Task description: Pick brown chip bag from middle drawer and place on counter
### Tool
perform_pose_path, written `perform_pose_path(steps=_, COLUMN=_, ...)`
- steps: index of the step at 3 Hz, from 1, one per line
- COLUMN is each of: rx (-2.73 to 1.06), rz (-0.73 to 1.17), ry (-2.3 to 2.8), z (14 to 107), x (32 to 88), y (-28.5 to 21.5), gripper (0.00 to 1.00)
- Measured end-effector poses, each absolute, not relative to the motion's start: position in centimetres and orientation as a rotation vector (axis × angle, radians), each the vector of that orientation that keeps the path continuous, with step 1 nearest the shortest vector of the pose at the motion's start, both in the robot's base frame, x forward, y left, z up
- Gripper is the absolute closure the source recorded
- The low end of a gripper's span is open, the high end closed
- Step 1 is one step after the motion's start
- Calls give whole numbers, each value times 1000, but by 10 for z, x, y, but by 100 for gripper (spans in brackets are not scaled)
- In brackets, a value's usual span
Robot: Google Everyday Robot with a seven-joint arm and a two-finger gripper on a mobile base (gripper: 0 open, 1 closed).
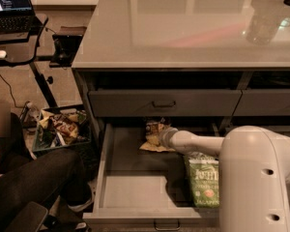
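The middle drawer [130, 187] is pulled open below the counter [193, 28]. The brown chip bag [153, 134] lies at the drawer's back, its tan edge showing on the grey floor. My white arm reaches from the lower right into the drawer, and my gripper [160, 136] is at the bag, its tip hidden against the bag under the upper drawer front.
A green Kettle bag [203, 178] lies in the drawer's right side beside my arm. A closed drawer front [164, 103] sits above. A basket of snacks [60, 129] and a seated person's legs [34, 182] are to the left, with a laptop desk [14, 28] behind.
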State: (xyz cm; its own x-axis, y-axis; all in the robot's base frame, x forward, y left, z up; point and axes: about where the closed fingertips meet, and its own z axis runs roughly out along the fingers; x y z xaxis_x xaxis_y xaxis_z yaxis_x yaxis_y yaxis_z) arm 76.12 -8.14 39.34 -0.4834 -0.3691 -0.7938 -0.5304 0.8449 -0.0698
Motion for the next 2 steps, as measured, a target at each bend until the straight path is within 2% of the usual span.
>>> perform_pose_path(steps=2, rx=-743, rz=341, ry=2006, z=460, x=712, y=-80, gripper=100)
